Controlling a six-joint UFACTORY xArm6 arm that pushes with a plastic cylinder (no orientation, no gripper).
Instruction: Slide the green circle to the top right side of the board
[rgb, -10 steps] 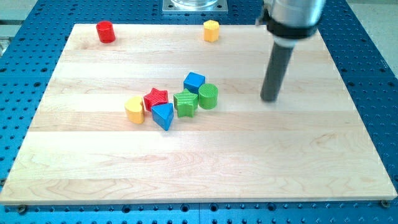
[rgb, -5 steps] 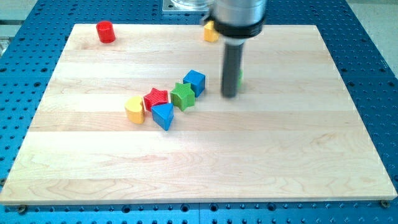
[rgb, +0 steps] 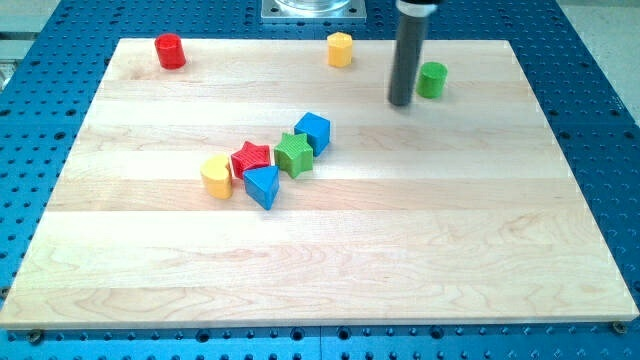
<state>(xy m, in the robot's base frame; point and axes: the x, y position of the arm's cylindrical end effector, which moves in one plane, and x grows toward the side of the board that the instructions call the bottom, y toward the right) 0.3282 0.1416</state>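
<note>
Camera view: my tip (rgb: 401, 102) rests on the wooden board (rgb: 400, 260), just left of the green circle (rgb: 432, 79), which sits near the top right; contact cannot be confirmed. The rod carries no pincer and holds nothing. No legible writing or labels appear anywhere in view.

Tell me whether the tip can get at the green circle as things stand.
Probably yes: my tip sits just to the view's left of the green circle, with only bare board between them and no other block nearby.
</note>
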